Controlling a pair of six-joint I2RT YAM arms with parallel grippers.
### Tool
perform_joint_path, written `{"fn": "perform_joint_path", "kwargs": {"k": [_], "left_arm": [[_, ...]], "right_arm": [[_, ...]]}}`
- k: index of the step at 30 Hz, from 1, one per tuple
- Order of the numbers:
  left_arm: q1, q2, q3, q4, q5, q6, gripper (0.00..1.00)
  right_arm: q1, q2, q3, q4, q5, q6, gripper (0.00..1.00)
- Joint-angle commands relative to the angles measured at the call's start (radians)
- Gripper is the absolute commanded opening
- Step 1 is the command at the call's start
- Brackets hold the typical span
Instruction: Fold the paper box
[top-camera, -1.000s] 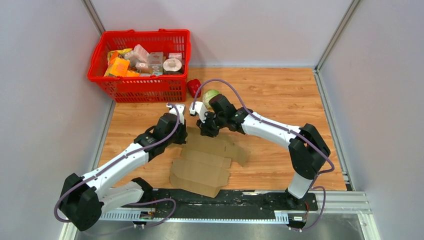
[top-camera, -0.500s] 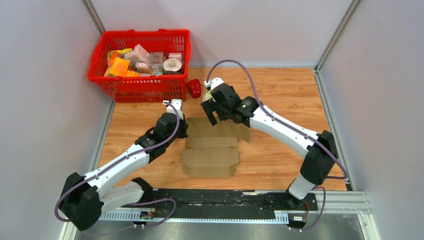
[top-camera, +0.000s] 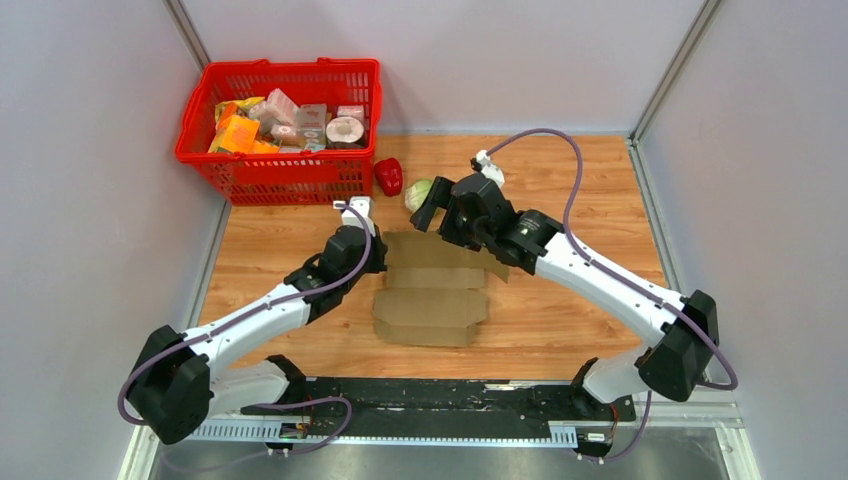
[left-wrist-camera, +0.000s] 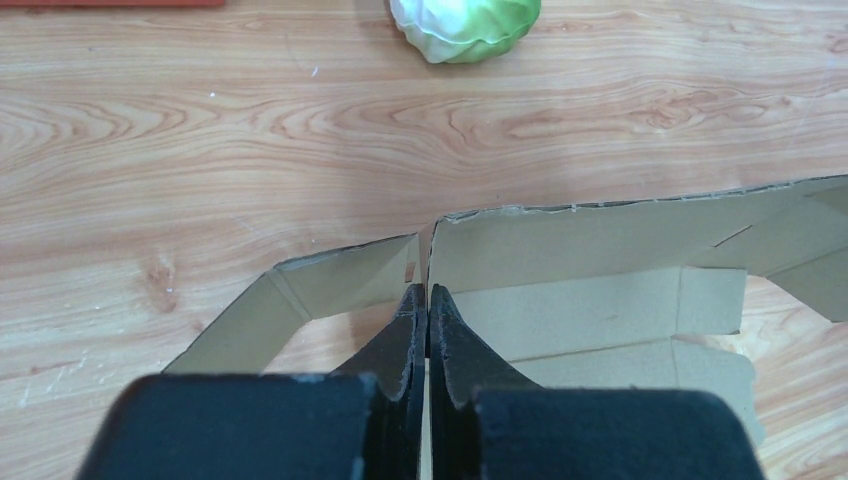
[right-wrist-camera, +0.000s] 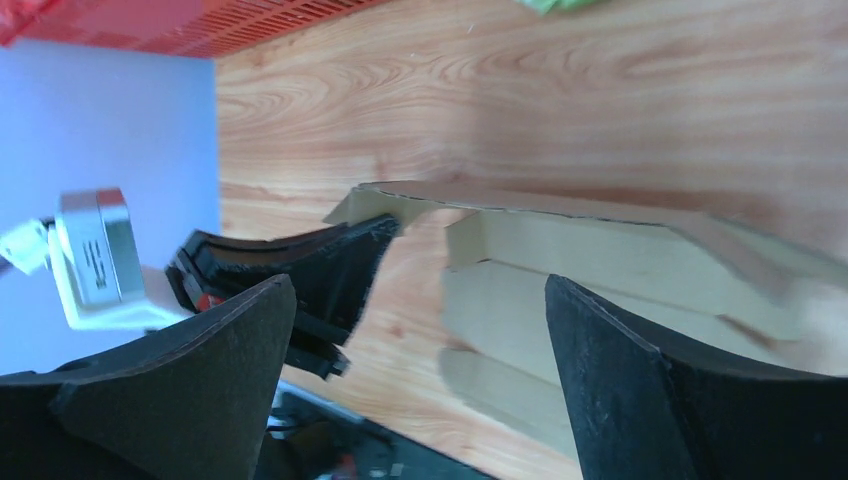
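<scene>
**Bright, even light; close-up blur**

Diffuse light from above fills the sharp top view, leaving only faint shadows on the wood-grain bench (top-camera: 560, 170). In the right wrist view the right claw (right-wrist-camera: 418, 285) looms blurred and the plain brown cardboard box (right-wrist-camera: 600, 255) looks soft.

paper box (top-camera: 432, 300) — matt brown corrugated cardboard, rough raw edges | table (top-camera: 570, 190): smooth wood grain, faint sheen | basket (top-camera: 290, 180): glossy red plastic mesh | cabbage (left-wrist-camera: 465, 20): smooth, shiny | left gripper (left-wrist-camera: 427, 300) — matt black

Red mesh basket (top-camera: 290, 182) of printed packages, small red item (top-camera: 388, 176) beside it, green cabbage (top-camera: 417, 194) nearby
</scene>
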Motion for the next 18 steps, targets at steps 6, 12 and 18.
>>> {"fn": "perform_joint_path", "kwargs": {"k": [6,12,18], "left_arm": [[-0.056,-0.047,-0.016,0.045,-0.081,0.004,0.0],[-0.108,-0.075,-0.009,0.019,-0.14,0.036,0.0],[-0.153,-0.078,0.005,-0.013,-0.226,0.07,0.0]], "right_arm": [[-0.068,0.099,-0.072,0.151,-0.16,0.603,0.87],[-0.069,0.142,-0.1,0.209,-0.196,0.731,0.79],[-0.071,0.134,-0.154,0.261,-0.187,0.777,0.54]]}}
